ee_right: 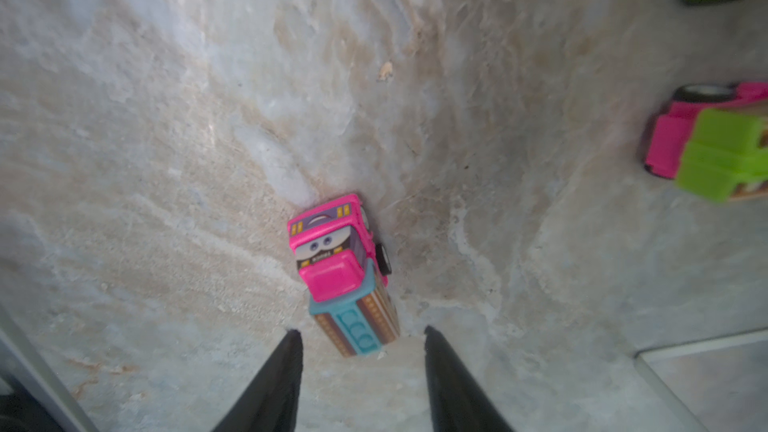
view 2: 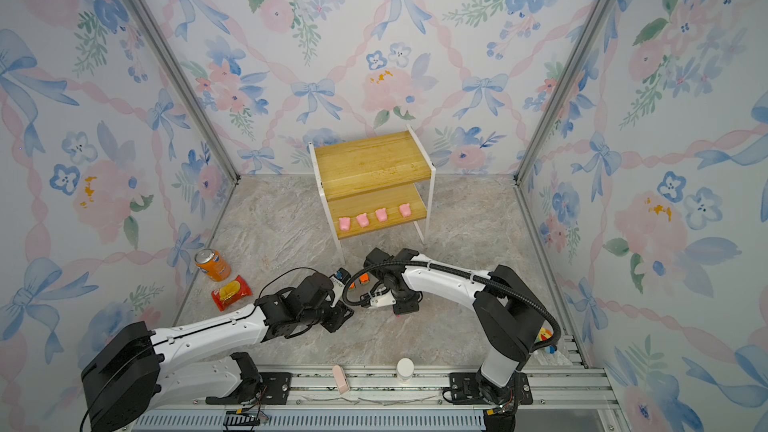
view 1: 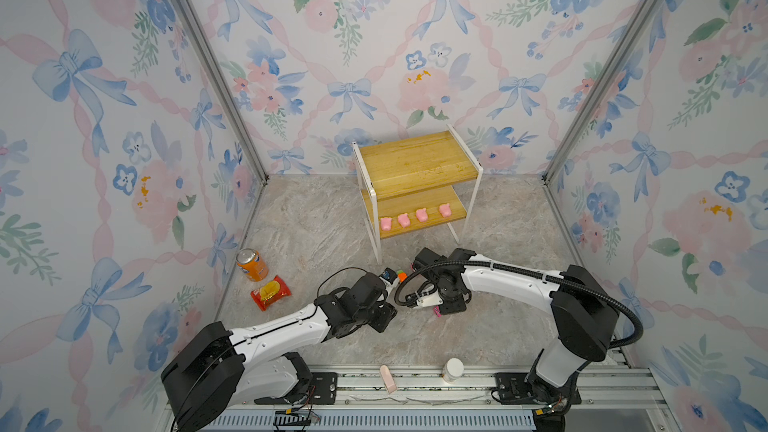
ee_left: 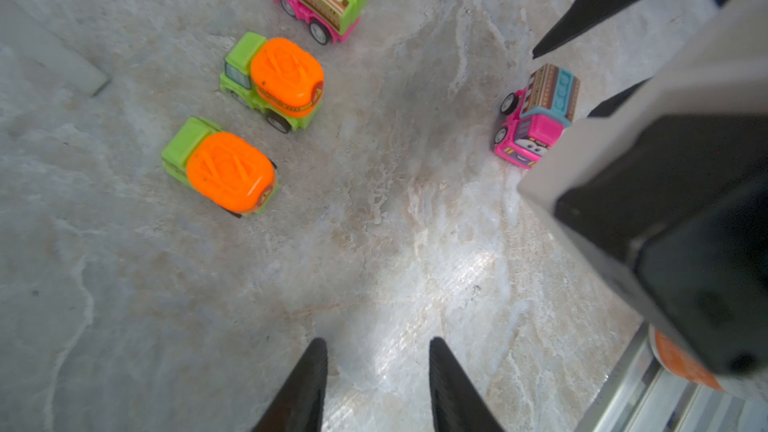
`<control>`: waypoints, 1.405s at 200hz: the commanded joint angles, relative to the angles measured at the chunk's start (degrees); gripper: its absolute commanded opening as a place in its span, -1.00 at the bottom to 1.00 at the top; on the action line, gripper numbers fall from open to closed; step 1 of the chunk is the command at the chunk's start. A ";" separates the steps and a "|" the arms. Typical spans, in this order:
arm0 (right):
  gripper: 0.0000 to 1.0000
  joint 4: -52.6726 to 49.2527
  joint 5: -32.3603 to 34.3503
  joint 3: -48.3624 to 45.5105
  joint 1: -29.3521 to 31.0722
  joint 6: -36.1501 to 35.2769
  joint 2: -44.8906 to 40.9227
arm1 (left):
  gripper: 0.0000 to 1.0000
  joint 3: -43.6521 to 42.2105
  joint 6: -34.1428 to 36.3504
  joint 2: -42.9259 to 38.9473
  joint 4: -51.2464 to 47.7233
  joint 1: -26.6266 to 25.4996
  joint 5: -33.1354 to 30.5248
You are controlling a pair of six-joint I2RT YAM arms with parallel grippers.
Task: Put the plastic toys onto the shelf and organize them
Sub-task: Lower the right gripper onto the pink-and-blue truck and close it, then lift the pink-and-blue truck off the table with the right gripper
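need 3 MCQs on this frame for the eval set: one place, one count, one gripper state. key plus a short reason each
1. Where on the shelf do the four pig figures stand?
A. top board
B. lower board
C. two on each board

2. How many toy cars lie on the table in the left wrist view?
A. two
B. three
C. four

3. What state is the right gripper in?
A. open, the pink-and-teal car lying free by its tips
B. shut on that car
C. shut on a pig

Key:
1 B: both top views show all four in a row along the lower board, the top board bare.
2 C: two orange-and-green and two pink ones.
3 A: in the right wrist view its jaws stand apart and grip nothing.
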 commanded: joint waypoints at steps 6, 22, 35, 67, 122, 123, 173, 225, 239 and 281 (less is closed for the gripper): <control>0.00 -0.97 -1.75 1.30 0.49 -0.58 0.83 | -0.16 -0.86 -0.66 -0.77 -0.38 0.44 -0.73; 0.00 -0.79 -1.98 1.15 0.72 -0.40 1.01 | -0.16 -0.96 -0.66 -0.83 -0.37 0.56 -0.80; 0.00 -0.73 -2.22 1.22 0.85 -0.20 1.57 | -0.16 -0.89 -0.71 -0.86 -0.34 0.56 -0.71; 0.00 -0.94 -2.82 1.76 0.84 0.21 3.82 | -0.16 -1.15 -0.66 -0.87 -0.38 0.61 -0.78; -0.16 -1.54 -3.58 2.83 0.64 1.71 5.48 | -0.16 -1.55 -0.84 -1.58 -0.39 0.79 -0.91; -0.17 -1.61 -3.66 2.91 0.59 1.80 5.49 | -0.16 -1.56 -0.84 -1.62 -0.39 0.79 -0.90; -0.46 -4.13 -5.19 4.49 0.28 5.83 6.02 | -0.16 -1.57 -0.84 -1.76 -0.37 0.87 -0.81; -0.60 -6.59 -7.54 5.76 0.11 10.39 6.88 | -0.16 -1.57 -0.84 -1.66 -0.39 0.88 -0.81; -0.61 -7.14 -8.11 6.02 0.03 11.38 6.26 | -0.16 -1.57 -0.83 -1.54 -0.36 0.89 -0.82; -0.63 -10.01 -10.18 8.36 -0.18 15.46 2.36 | -0.16 -1.38 -0.75 -1.61 -0.39 0.89 -0.73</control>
